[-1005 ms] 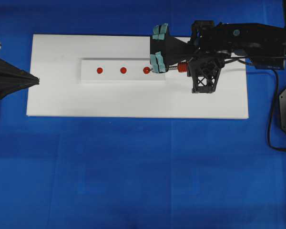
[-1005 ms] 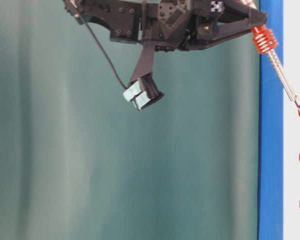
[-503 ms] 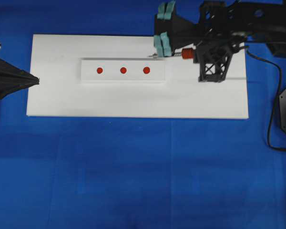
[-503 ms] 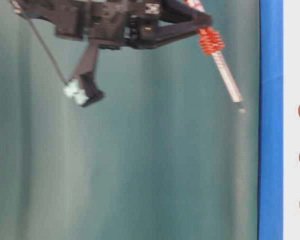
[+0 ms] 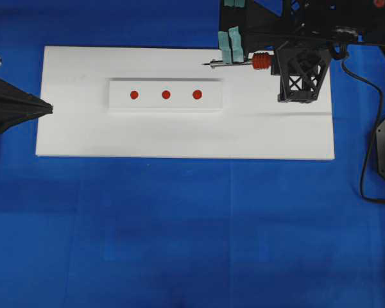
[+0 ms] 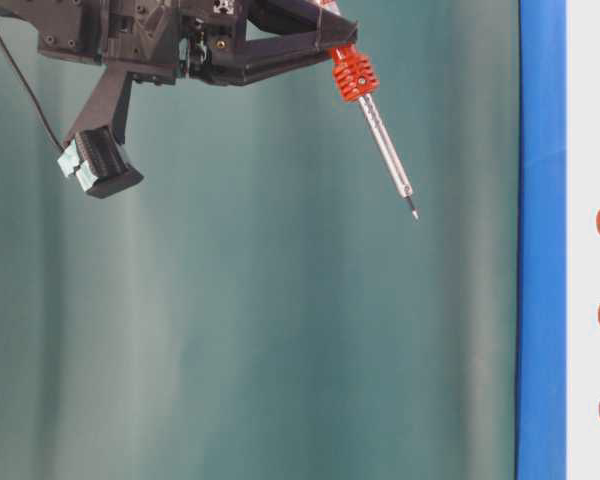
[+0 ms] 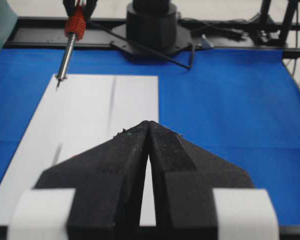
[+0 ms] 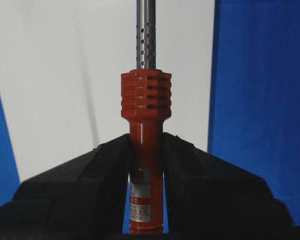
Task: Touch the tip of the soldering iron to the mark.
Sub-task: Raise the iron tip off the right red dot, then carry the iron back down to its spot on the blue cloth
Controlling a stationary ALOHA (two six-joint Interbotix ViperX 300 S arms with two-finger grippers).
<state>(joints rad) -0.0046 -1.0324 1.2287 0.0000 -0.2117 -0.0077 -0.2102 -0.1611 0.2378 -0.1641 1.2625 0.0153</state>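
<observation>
Overhead: the right hand [image 5: 260, 62] pinches the soldering iron [image 5: 244, 63] above the white board's [image 5: 179, 135] far edge, its tip [image 5: 211, 65] well apart from the three red marks [image 5: 197, 94].

Table-level: the iron hangs tilted in the air.

Left wrist: the left hand [image 7: 149, 130] is pressed together.

Right wrist: the fingers [image 8: 110, 160] clamp the orange handle.
</observation>
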